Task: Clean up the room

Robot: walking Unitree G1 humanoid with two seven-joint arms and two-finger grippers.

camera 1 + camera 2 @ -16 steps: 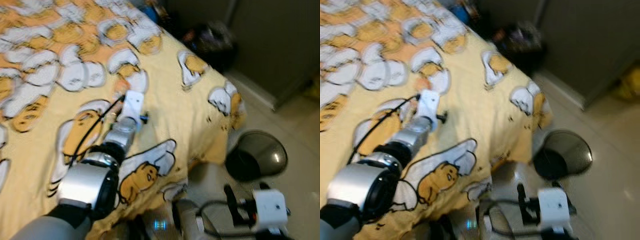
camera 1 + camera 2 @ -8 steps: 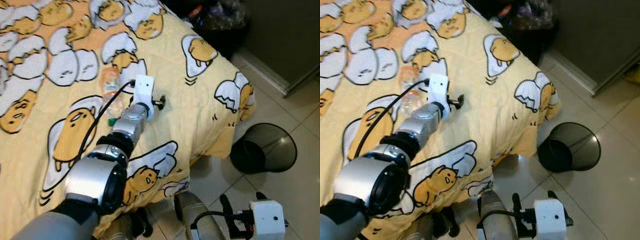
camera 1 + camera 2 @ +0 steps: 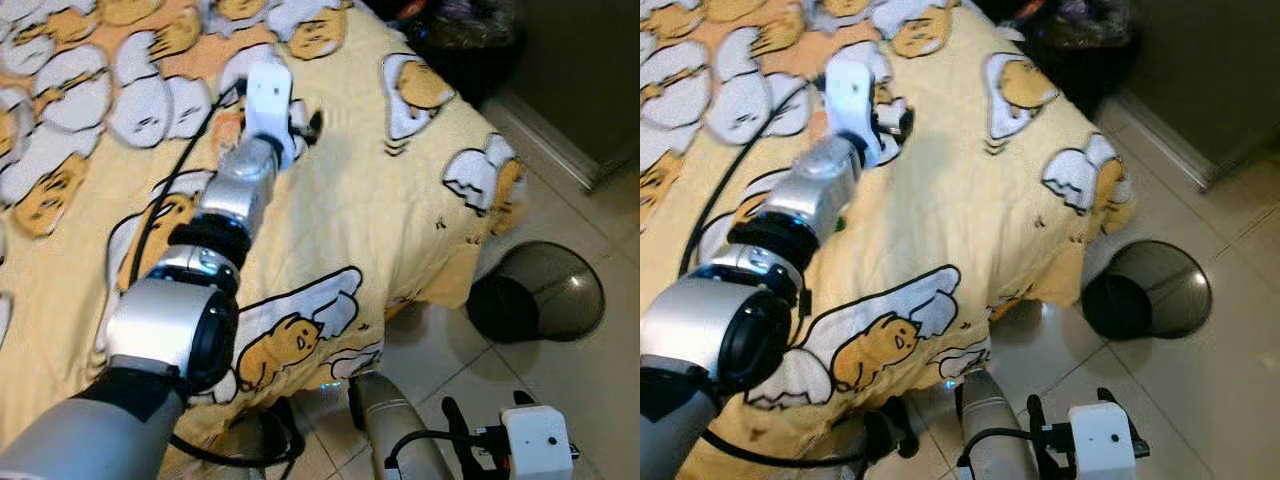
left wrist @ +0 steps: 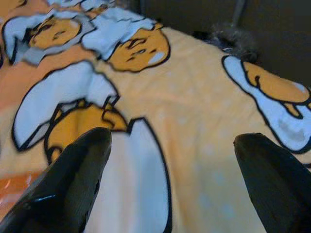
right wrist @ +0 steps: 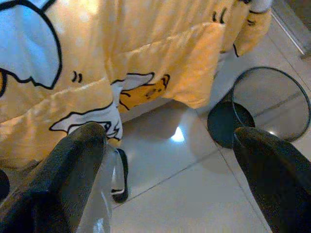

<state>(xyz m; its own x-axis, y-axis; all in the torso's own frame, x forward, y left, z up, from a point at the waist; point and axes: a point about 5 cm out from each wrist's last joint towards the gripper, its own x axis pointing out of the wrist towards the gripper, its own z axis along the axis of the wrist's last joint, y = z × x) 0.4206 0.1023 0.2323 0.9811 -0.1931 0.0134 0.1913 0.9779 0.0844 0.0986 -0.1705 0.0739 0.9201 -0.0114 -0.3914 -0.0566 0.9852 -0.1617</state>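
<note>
Left tool (image 4: 170, 184) wide above bedspread (image 4: 194, 121)

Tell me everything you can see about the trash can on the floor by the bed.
The trash can is a round, dark bin that looks like metal mesh, wider at its rim than at its base. It stands upright on the pale tiled floor, just off the corner of the bed where the yellow blanket hangs down, apart from the blanket. Its inside looks dark; whether anything lies in it cannot be told. Nothing touches it but the floor. The right gripper hangs open nearby, above the tiles.
</note>
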